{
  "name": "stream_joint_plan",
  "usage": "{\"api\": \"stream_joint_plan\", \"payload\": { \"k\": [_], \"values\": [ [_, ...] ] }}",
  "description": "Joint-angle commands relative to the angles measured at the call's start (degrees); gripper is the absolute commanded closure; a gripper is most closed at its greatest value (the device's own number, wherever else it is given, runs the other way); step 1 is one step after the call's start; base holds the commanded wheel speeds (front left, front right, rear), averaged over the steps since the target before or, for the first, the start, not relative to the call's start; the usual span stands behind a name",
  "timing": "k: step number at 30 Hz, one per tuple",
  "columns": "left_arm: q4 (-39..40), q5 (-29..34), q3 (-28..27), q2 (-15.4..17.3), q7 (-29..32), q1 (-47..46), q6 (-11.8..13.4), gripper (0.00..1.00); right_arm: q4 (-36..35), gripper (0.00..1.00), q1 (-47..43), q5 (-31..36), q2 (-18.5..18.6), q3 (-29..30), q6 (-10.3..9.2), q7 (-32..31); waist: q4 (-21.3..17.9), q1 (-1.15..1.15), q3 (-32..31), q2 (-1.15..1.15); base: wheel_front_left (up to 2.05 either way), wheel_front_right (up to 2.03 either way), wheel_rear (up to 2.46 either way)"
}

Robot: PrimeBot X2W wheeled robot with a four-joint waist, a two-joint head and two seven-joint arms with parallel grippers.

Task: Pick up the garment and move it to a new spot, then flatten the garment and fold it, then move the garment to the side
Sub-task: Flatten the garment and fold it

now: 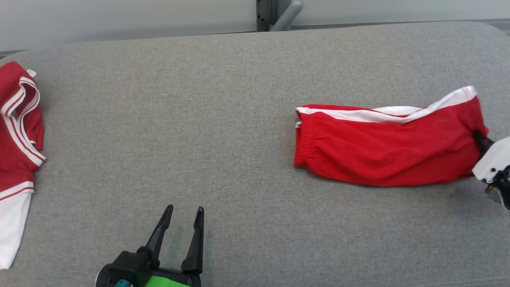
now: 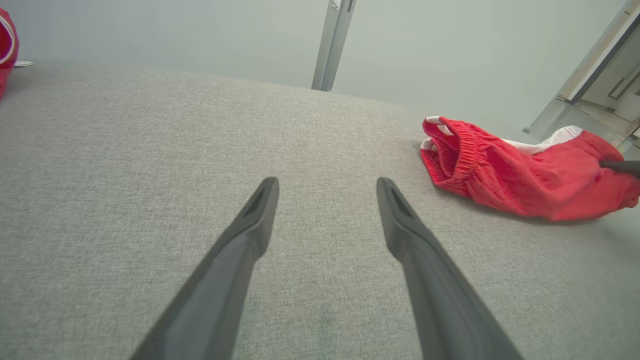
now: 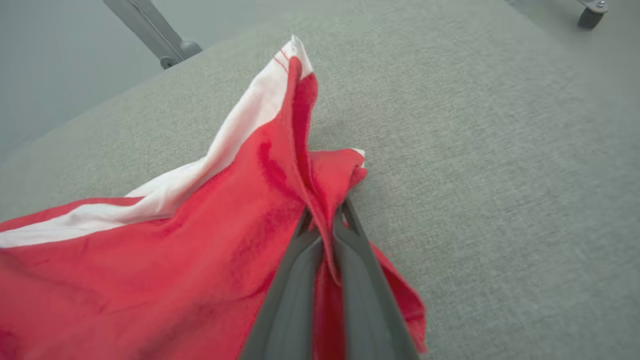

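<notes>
– One fold is all I've got. My right gripper [image 3: 325, 220] is clamped on the edge of the red shorts [image 1: 382, 155], at the leg end, opposite the elastic waistband [image 2: 462, 155].
– Where do they lie?
– On the right half of the grey padded top [image 1: 207, 119], folded lengthwise, with the white side stripe [image 1: 350, 114] along the far edge. I'd judge them light, limp and not slippery. It's a thin knit that will sag and trail if lifted by one corner. A second hold at the waistband would spread them better.
– Your other hand?
– My left gripper [image 1: 185, 208] hangs spread wide with nothing in it, over bare fabric and well apart from the shorts.
– Anything else around?
– Another red-and-white garment [image 1: 18, 131] lies at the far left edge. The woven cover looks grippy, so dragging may wrinkle the cloth. Beyond it there's a pale wall [image 1: 119, 20] and a metal post [image 1: 279, 16].
</notes>
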State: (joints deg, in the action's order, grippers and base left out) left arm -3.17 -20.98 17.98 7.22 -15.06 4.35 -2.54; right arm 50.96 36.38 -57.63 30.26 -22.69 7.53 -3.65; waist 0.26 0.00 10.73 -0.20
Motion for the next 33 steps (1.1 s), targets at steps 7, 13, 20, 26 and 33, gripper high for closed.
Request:
{"api": "stream_joint_plan", "payload": {
  "k": [7,13,20,26,33],
  "values": [
    [-1.82,1.11,-1.06,-2.22,-0.15,1.61,-1.61,0.0,-6.17,1.0,-0.01,2.15,0.09,-0.26,-0.04,3.86,1.18,0.0,-1.48,0.2,0.0,0.0,0.0],
    [-2.35,1.81,-1.86,-3.28,-0.15,1.96,-2.28,0.0,-20.54,1.0,-3.32,3.78,-4.49,-4.9,-0.04,1.2,1.64,0.0,-1.72,0.2,0.0,0.0,0.0],
    [-3.27,2.08,-2.73,-3.8,-0.15,0.4,-2.86,0.0,-24.08,1.0,-6.26,9.09,-12.42,-5.92,-0.05,-0.19,2.62,0.0,-1.38,0.2,0.0,0.0,0.0],
    [-4.32,2.21,-2.27,-4.16,-0.15,0.41,-3.25,0.0,-19.75,1.0,-5.54,14.34,-19.71,-3.58,-0.05,0.85,3.51,0.0,-2.05,0.2,0.0,0.0,0.0],
    [-5.08,2.0,-2.51,-4.28,-0.15,1.01,-3.5,0.0,-16.54,0.0,-5.94,18.83,-23.16,-2.73,-0.05,1.67,4.16,0.0,-2.84,0.2,0.0,0.0,0.0]
  ]
}}
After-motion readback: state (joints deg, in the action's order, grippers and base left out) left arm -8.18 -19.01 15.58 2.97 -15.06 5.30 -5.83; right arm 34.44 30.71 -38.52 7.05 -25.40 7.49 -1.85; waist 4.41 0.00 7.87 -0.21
